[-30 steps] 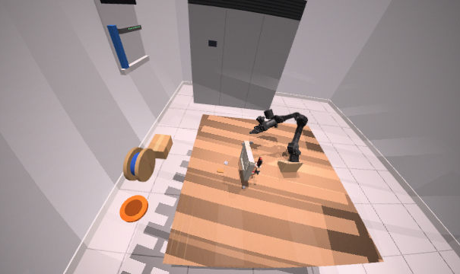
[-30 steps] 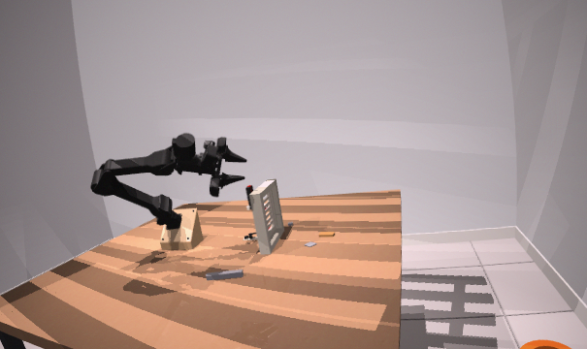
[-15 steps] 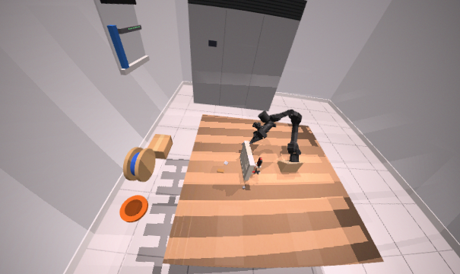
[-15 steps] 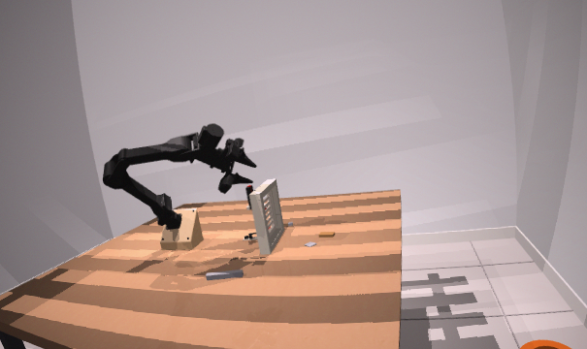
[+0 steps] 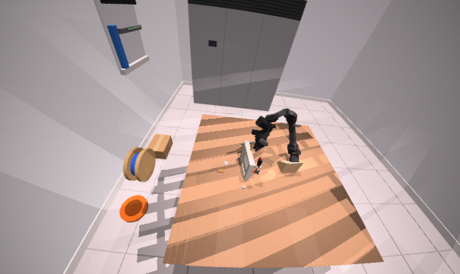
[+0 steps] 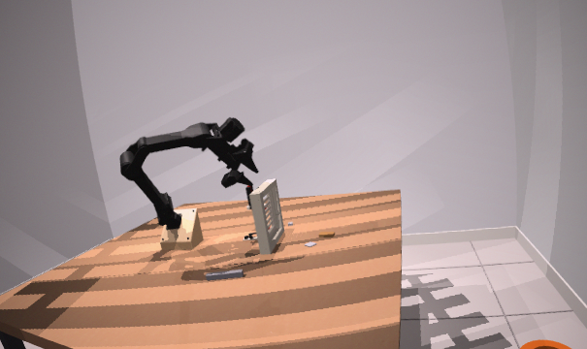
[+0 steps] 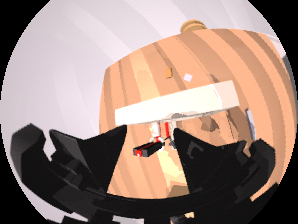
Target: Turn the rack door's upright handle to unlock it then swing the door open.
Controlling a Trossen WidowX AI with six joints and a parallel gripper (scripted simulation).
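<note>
The pale rack frame (image 5: 249, 160) (image 6: 262, 225) (image 7: 175, 104) stands upright on the table; how far its door is open is hard to tell. The dark handle with red parts (image 5: 259, 162) (image 6: 249, 196) (image 7: 148, 149) stands upright on the side facing the arm base. My gripper (image 5: 256, 141) (image 6: 253, 178) (image 7: 150, 129) is open and tilted downward, above and close to the handle. In the wrist view the handle shows between the two fingers, below the line of their tips. Nothing is held. Contact between the lower finger and the handle top cannot be told.
An orange piece (image 5: 220, 170) (image 6: 327, 235) (image 7: 168, 73) and a white tile (image 5: 226, 163) (image 6: 310, 244) (image 7: 188, 77) lie behind the frame. A small white piece (image 5: 243, 187) lies off one end. A grey bar (image 6: 225, 275) (image 7: 251, 124) lies off the other end.
</note>
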